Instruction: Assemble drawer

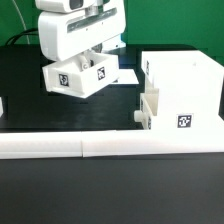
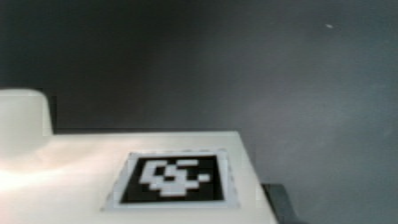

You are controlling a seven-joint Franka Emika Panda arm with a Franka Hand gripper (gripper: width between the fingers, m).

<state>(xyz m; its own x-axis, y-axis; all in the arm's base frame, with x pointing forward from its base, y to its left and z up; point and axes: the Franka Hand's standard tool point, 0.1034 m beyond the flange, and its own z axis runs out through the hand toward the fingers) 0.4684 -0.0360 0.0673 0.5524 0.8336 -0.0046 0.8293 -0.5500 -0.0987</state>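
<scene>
Tool (image 1: 88, 58) of a white Panda arm at the upper middle of the exterior view, closed on a small tray (image 1: 82, 76) and gripping it from above, fingertips hidden behind the arm's body and the tray wall. Small white open-top tray tilted, seemingly raised off the black table (image 1: 30, 115), with two black-and-white square tags (image 1: 100, 72) on the faces turned toward the camera. Well apart from it, toward the exterior view's right, a tall boxy white drawer case (image 1: 185, 85), upright on the table, with one square tag (image 1: 185, 122) low on its front face. At the case's side nearer the tool, a second tray (image 1: 148, 108) sticking partway out, too small to make out in detail. Nearest the camera, a long low white border rail (image 1: 100, 147) stretching across the table from the exterior view's left to its right. At the exterior view's far left edge, a sliver of another white part (image 1: 2, 105), cut off. Wrist view, close up and blurred: flat white face of the small tray (image 2: 71, 170) carrying a square tag (image 2: 173, 178), a rounded white shape (image 2: 22, 120) touching that face at one edge, impossible to tell whether finger or tray part, and bare dark table (image 2: 231, 60) beyond. A small dark object (image 2: 276, 197) just beside the tag, not identifiable.
</scene>
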